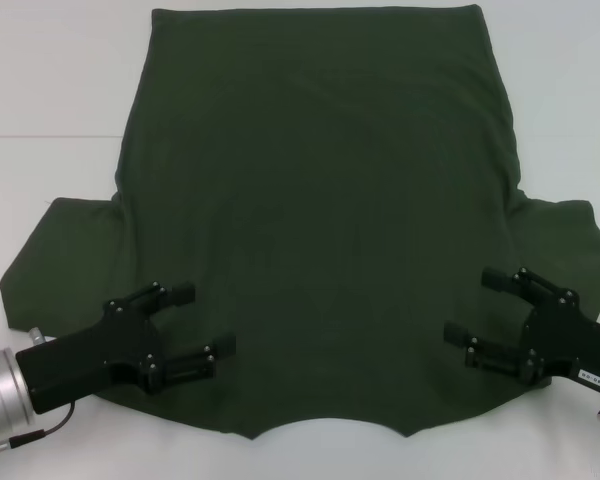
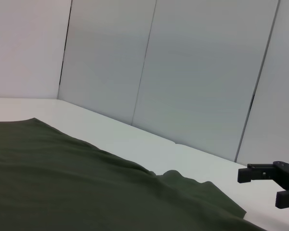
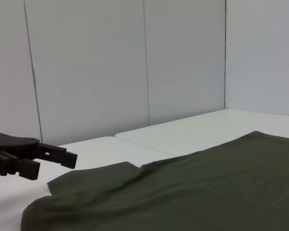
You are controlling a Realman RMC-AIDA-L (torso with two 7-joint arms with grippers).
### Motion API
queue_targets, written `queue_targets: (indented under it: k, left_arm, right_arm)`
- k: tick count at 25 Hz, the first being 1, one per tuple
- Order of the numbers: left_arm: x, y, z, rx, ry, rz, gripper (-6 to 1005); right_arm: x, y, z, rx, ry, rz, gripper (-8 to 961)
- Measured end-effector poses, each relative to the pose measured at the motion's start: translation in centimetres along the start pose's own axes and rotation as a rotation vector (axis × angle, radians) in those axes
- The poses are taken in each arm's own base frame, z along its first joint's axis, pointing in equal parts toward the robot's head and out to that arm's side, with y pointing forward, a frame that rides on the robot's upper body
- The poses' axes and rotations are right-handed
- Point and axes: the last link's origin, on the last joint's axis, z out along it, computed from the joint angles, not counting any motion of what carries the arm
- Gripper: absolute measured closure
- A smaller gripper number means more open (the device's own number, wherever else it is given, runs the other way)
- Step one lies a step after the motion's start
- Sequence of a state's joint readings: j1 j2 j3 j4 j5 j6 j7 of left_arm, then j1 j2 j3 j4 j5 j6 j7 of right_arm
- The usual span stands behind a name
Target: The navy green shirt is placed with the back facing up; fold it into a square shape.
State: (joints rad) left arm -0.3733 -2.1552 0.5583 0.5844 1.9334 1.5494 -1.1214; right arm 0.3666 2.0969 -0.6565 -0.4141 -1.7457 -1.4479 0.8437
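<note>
Shirt (image 1: 310,210) flat; left tool (image 1: 202,320) and right tool (image 1: 473,305) spread, seemingly above shoulders.

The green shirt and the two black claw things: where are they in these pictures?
navy green shirt (image 1: 320,200): head view, middle of its back.
left gripper (image 1: 198,320): head view, between its open jaws.
right gripper (image 1: 472,306): head view, between its open jaws.

Arms: both low, reaching inward
Left gripper (image 1: 202,320) fingers spread apart; right gripper (image 1: 473,305) likewise, mirrored.
</note>
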Motion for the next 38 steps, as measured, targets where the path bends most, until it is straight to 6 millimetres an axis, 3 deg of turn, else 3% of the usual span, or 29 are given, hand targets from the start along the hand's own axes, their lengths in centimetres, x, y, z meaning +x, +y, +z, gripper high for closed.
queue_targets:
  k: [18,28,38]
  left_arm:
    - [0.2,-0.5,-0.2,0.045,0.027,-0.071,83]
    - [3.1,-5.5,-3.8,0.206,0.036,-0.522,93]
    - [5.9,-10.2,-6.9,0.441,-0.217,-0.804,102]
  right_arm:
    - [0.0,0.1,0.1,-0.012,0.006,-0.004,13]
    - [0.0,0.5,0.6,-0.040,0.009,-0.002,13]
    - [-0.1,0.8,0.9,-0.061,0.010,-0.005,13]
